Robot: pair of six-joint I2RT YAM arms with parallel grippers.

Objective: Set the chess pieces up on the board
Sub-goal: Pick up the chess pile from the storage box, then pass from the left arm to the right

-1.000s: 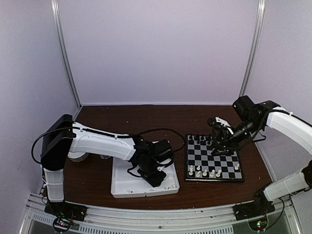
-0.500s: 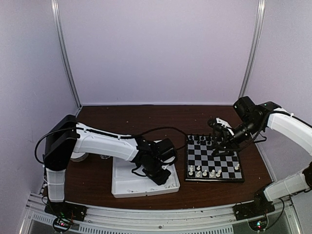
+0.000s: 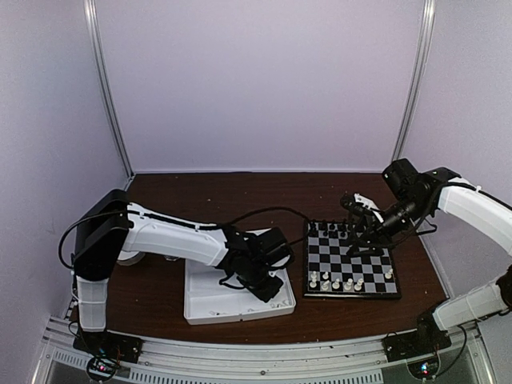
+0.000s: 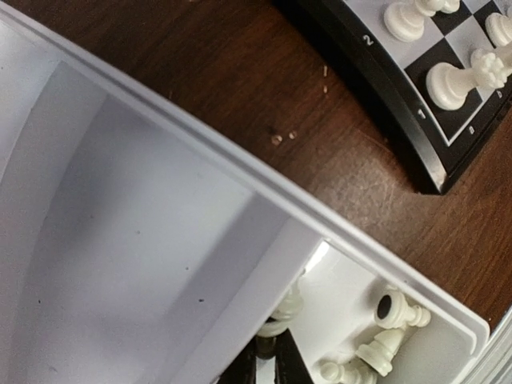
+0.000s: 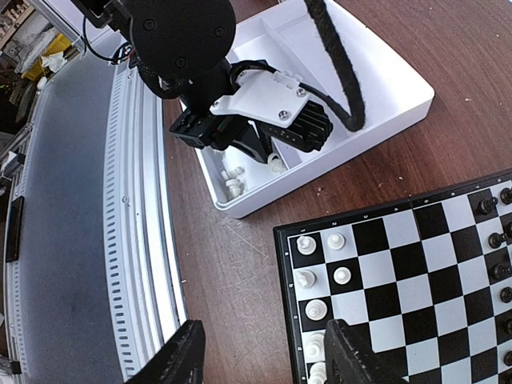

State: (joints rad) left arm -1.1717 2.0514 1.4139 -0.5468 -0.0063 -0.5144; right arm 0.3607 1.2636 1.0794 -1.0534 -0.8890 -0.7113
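Note:
The board (image 3: 364, 260) lies right of centre, with white chess pieces (image 3: 336, 283) along its near rows and black ones (image 3: 332, 230) on its far side. My left gripper (image 4: 268, 366) reaches down into the end compartment of the white tray (image 4: 240, 172). Its black fingertips are shut right by a white chess piece (image 4: 284, 310) that leans against the divider. Three more loose white pieces (image 4: 384, 346) lie beside it. My right gripper (image 5: 268, 360) hangs open and empty over the board's edge (image 5: 281, 272), close to the white men (image 5: 306, 245).
The three-compartment tray (image 3: 216, 308) sits on the brown table between the left arm and the board. A black cable (image 5: 340, 56) loops over the tray. A ribbed metal rail (image 3: 240, 352) borders the table's near edge. Black pieces (image 5: 484, 206) stand on the board's far rows.
My left gripper has crept a little right along the tray and its jaws have closed right by the white piece. The right arm has barely moved.

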